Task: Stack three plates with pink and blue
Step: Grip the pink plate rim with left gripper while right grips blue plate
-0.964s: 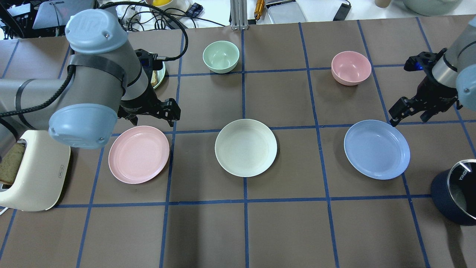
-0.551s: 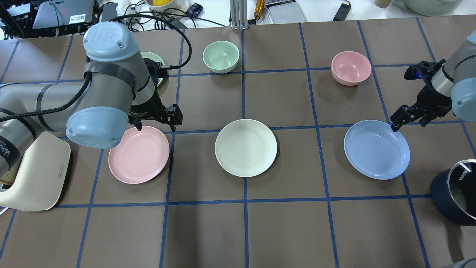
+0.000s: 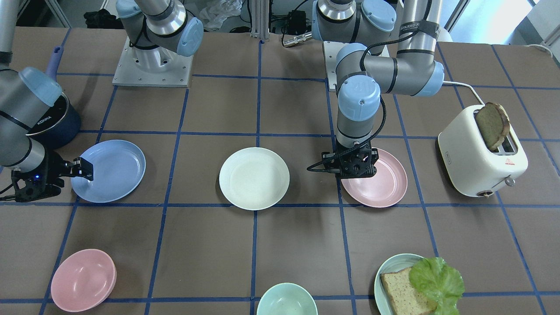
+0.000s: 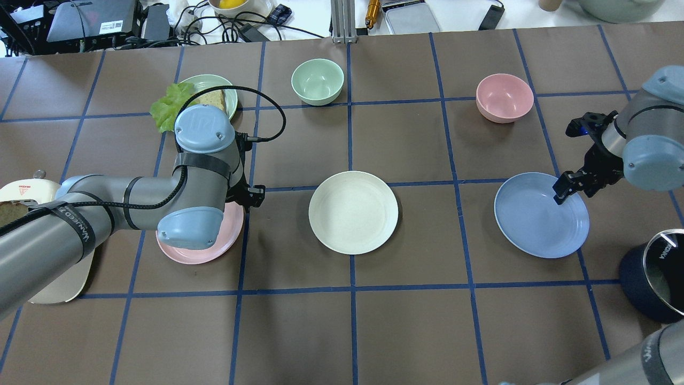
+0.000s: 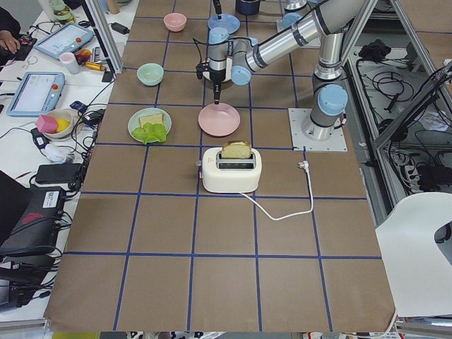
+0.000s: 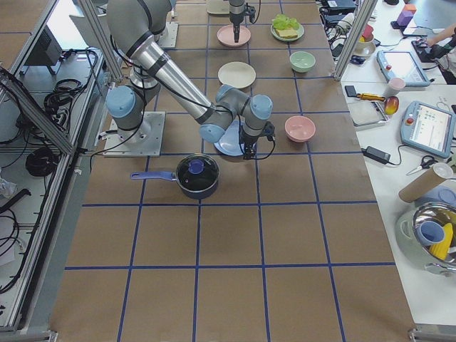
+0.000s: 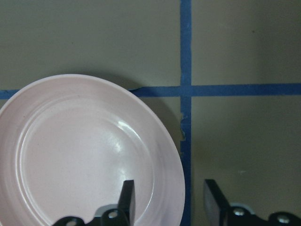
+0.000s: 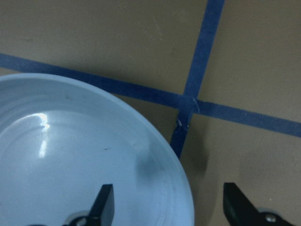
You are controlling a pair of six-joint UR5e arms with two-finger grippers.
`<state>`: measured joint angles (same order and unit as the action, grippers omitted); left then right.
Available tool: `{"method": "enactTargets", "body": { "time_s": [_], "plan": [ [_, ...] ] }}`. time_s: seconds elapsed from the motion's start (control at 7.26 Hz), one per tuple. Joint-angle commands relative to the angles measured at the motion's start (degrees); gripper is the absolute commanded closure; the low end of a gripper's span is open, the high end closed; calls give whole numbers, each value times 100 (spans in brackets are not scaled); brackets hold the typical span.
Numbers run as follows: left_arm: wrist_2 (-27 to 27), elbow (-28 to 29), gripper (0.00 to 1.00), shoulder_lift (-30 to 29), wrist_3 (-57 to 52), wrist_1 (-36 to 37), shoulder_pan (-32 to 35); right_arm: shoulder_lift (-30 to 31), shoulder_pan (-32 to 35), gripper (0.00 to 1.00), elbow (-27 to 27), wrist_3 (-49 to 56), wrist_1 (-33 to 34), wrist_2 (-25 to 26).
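Observation:
The pale pink plate [image 4: 199, 252] lies at the table's left, the cream-white plate [image 4: 353, 212] in the middle and the light blue plate [image 4: 534, 219] at the right. My left gripper [image 7: 168, 200] is open and low over the pink plate [image 7: 84, 155], with one finger inside its rim and one outside. It also shows in the front view [image 3: 354, 168]. My right gripper [image 8: 170, 205] is open and straddles the blue plate's rim [image 8: 70, 155] the same way, at its far right edge [image 4: 566, 187].
A pink bowl [image 4: 504, 97] and a green bowl [image 4: 317, 81] stand at the back. A teal plate [image 4: 214, 79] with bread and lettuce is behind the left arm. A toaster [image 3: 481, 153] stands at the far left and a dark pot [image 4: 654, 278] at the right.
The left gripper has come down onto the pink plate's far right rim. The right gripper has moved left and down onto the blue plate's rim.

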<state>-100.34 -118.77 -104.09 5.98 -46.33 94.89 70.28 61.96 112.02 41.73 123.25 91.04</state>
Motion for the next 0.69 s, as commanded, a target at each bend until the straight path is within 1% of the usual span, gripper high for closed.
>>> {"method": "enactTargets", "body": {
  "time_s": [0.0,0.14,0.28,0.41,0.55],
  "plan": [
    [5,-15,44,-207,219,185,21,134,-43,56,21,291,-73,37],
    [14,-15,44,-252,220,194,30,152,-52,72,39,283,-230,28],
    [14,-24,49,-278,202,194,30,170,-61,76,39,266,-467,28],
    [14,-33,51,-331,202,194,30,161,-113,81,39,266,-469,37],
    [23,-33,56,-349,185,194,30,161,-140,81,30,231,-469,115]
  ]
}}
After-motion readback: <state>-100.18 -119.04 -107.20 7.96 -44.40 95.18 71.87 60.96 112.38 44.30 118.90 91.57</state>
